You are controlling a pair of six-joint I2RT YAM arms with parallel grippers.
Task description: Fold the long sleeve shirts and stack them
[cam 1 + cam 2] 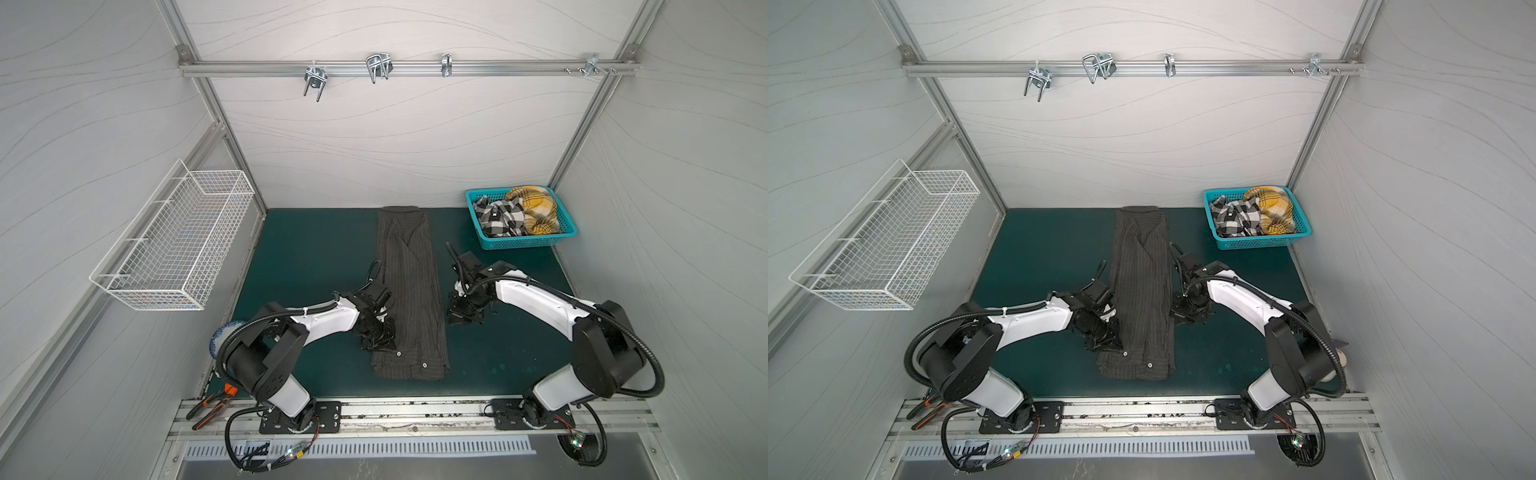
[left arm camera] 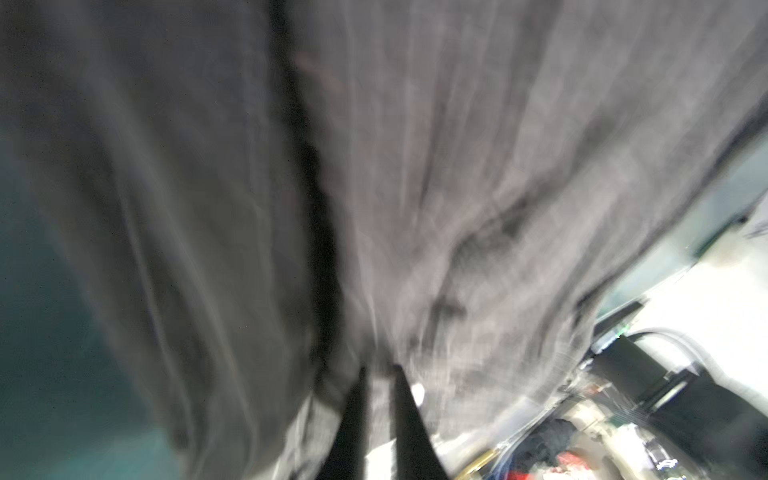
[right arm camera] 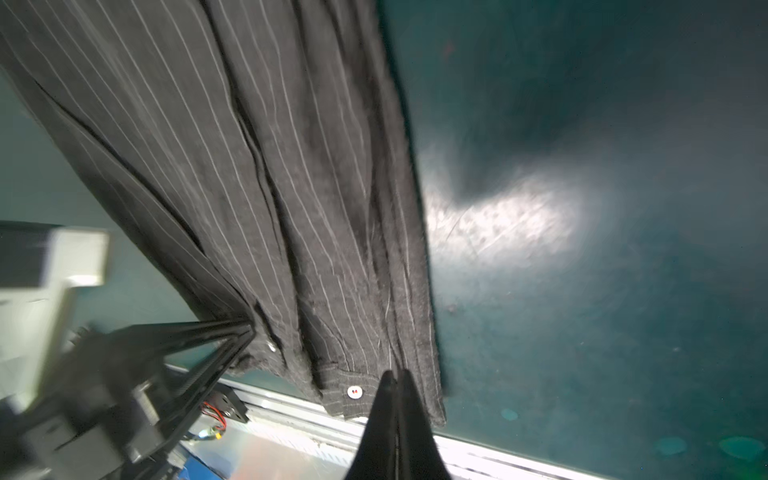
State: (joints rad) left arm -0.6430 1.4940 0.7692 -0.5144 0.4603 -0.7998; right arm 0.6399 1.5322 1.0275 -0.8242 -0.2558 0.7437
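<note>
— Green mat [image 1: 316,257] down there. Where's the dark pinstripe shirt [image 1: 409,291]?
— Flat in the middle, folded long and thin. The black-and-white plaid shirt [image 1: 498,218] and yellow plaid shirt [image 1: 536,208] sit in the teal basket [image 1: 486,243], far right corner.
— And the grippers?
— The right gripper [image 3: 395,374] is pinched closed on nothing, beside the shirt. The left gripper [image 2: 380,370] is at the other edge; too blurry to tell its grip.

- white wire basket [image 1: 174,241] on the left wall
- teal plastic basket [image 1: 530,242], far right corner of the counter [image 1: 316,249]
- metal hooks [image 1: 378,67] on the back rail
- orange-handled pliers [image 1: 212,409], front left
</note>
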